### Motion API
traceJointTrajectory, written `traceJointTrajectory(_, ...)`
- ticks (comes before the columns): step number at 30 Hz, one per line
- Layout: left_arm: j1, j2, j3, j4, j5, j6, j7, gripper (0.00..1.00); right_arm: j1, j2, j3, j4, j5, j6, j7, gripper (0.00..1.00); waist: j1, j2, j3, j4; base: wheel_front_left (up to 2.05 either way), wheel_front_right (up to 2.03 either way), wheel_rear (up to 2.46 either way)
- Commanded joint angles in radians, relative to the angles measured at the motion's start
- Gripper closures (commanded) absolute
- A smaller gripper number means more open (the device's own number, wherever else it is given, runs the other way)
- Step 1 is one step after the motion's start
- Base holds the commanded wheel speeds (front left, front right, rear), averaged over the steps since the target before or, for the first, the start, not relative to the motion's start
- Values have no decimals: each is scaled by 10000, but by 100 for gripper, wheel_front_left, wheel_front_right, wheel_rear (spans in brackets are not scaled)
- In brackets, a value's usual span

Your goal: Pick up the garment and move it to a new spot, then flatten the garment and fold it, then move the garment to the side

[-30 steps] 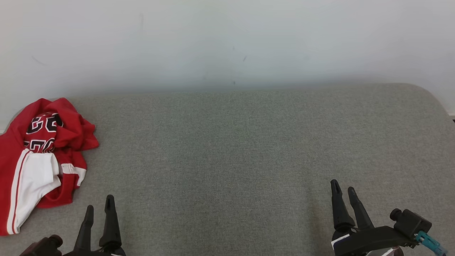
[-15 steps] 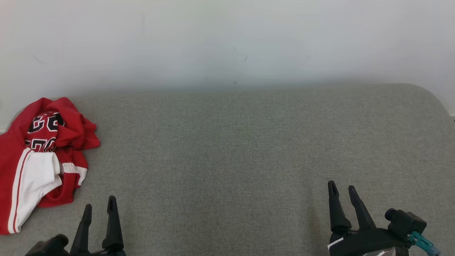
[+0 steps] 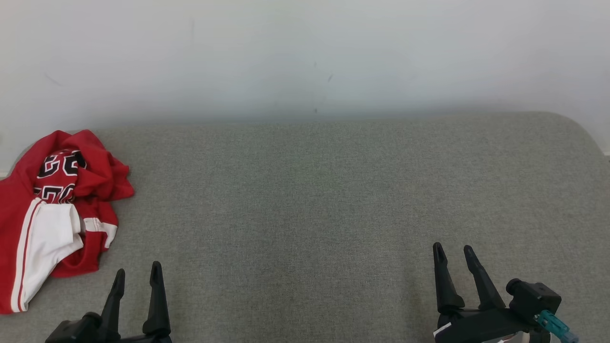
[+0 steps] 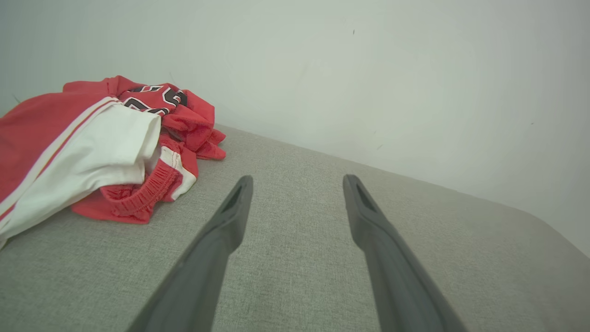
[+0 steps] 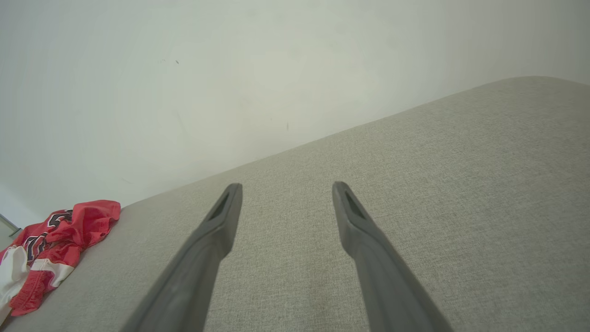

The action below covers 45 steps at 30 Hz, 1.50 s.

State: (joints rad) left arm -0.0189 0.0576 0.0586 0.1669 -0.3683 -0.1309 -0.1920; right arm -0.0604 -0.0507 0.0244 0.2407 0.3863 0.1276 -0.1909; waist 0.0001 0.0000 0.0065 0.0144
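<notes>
The garment is a crumpled red piece with white panels and black-and-white lettering, lying at the far left of the grey fabric surface. It also lies at the upper left in the left wrist view and at the lower left in the right wrist view. My left gripper stands open near the front edge, just right of and nearer than the garment, apart from it. My right gripper stands open at the lower right, far from the garment. Nothing sits between either pair of fingers.
A plain white wall rises behind the grey surface. The surface's right end curves down at its rounded corner. A teal connector sticks out of the right wrist.
My right gripper has drifted slightly left. My left gripper has edged slightly right. The garment lies as before.
</notes>
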Motion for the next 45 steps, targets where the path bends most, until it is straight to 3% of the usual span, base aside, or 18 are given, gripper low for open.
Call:
traceJointTrajectory(1,89,56,-8,-110,232,6,-85,0,-83,6,43,-52,-244,44,-94,0,0,0,0,6,0,0,0)
traceJointTrajectory(37,330,54,430,549,3011,145,-742,0,-94,7,-63,545,-2821,47,-759,0,-1,0,-122,89,0,0,0)
traceJointTrajectory(45,186,112,292,908,2619,92,-740,0,-146,9,-124,754,-2759,47,-739,0,-1,0,-168,98,0,0,0)
